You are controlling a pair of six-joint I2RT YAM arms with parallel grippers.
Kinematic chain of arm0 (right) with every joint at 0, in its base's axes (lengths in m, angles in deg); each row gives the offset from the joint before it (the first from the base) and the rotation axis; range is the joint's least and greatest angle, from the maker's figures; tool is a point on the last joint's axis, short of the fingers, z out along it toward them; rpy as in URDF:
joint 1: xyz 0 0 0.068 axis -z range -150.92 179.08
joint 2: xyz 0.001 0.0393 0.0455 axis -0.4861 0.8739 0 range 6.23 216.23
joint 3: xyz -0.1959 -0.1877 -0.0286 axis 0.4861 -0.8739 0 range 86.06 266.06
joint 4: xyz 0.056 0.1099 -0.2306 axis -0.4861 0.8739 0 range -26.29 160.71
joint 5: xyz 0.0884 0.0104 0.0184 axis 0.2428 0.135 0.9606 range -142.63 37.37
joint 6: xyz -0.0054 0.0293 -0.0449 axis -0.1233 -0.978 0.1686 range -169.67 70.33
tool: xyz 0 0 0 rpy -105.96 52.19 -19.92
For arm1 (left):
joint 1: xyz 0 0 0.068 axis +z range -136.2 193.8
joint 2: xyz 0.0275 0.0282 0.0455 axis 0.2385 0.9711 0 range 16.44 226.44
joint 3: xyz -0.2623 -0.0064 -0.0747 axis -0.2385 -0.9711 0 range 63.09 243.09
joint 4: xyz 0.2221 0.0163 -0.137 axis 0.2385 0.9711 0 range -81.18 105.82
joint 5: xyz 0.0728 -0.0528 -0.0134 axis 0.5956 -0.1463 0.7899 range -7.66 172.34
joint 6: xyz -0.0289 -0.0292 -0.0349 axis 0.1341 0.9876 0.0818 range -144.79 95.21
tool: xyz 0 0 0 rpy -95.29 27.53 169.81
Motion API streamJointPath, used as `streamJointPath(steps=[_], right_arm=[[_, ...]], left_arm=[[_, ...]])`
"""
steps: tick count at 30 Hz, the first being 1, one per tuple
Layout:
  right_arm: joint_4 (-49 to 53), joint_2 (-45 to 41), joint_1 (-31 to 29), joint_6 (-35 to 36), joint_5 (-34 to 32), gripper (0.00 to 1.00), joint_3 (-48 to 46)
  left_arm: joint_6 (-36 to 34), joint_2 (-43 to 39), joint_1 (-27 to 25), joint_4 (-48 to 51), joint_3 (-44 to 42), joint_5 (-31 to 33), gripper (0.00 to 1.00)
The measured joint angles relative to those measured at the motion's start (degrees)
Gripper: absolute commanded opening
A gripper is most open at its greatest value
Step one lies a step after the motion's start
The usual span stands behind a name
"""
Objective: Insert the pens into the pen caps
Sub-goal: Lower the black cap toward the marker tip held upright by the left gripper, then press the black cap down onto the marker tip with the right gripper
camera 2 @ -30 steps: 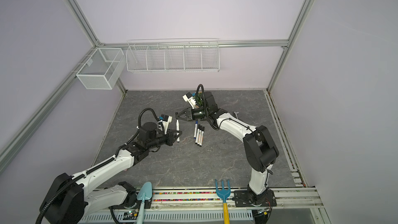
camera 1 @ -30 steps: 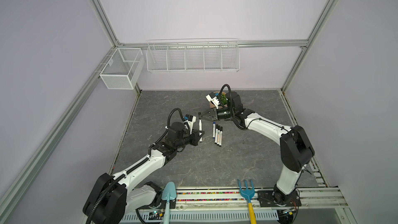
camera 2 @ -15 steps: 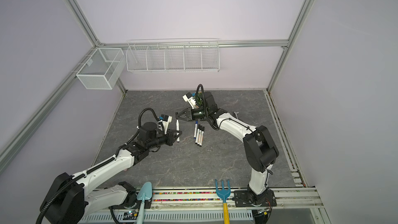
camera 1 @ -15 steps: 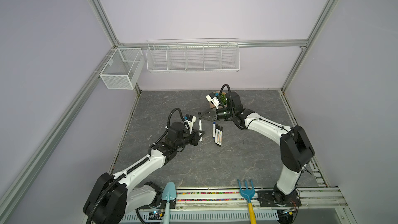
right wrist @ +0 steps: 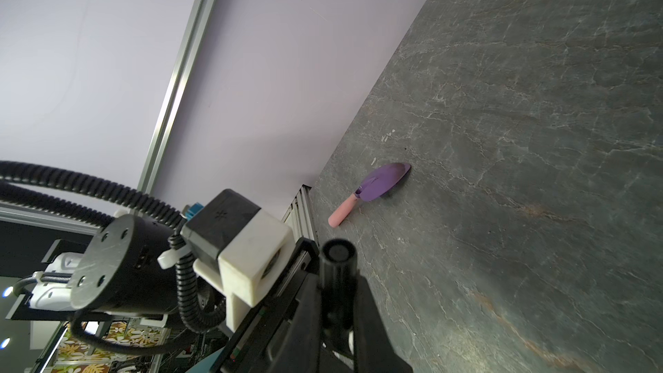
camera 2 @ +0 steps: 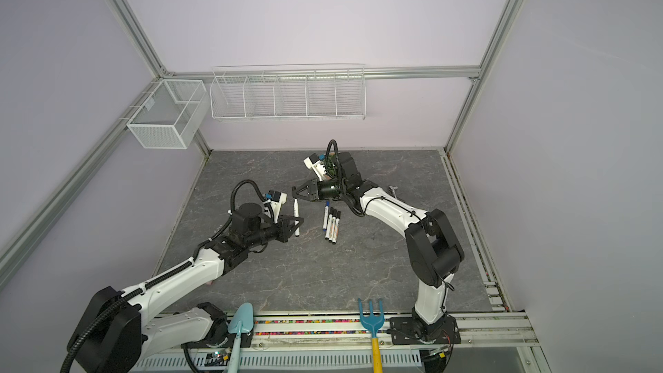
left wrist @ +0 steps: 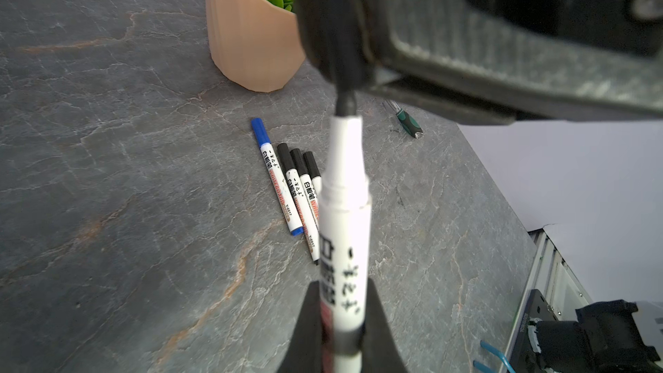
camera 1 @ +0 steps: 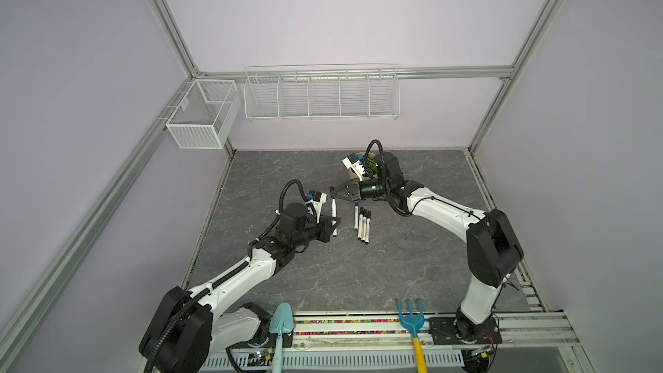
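Nearest us, a teal plastic trowel (camera 1: 281,321) and a blue plastic garden fork with a yellow handle (camera 1: 409,317) stood at the front rail. Past them, above the grey stone-patterned table (camera 1: 358,281), we saw the left gripper (camera 1: 332,226) clamped on the lower barrel of a slim white marker pen (left wrist: 344,217) with a printed label. Its black nib pointed away, right at the mouth of a short black plastic cap (right wrist: 337,263) pinched in the closed right gripper (camera 1: 335,192). We could not tell how far the nib sat inside. Beside them four capped pens (left wrist: 292,183), one blue and three black, lay side by side on the table. Farther back stood a peach ribbed plant pot (left wrist: 251,37), and white wire baskets (camera 1: 321,95) hung on the back wall.
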Motion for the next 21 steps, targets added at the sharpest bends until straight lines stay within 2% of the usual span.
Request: streamJointPath(steps=[21], right_arm=[[0.4,0.0,0.3,0.1,-1.3,0.07,0.1]], left_arm=[[0.0,-0.9,0.0,0.1,0.0,0.0,0.0]])
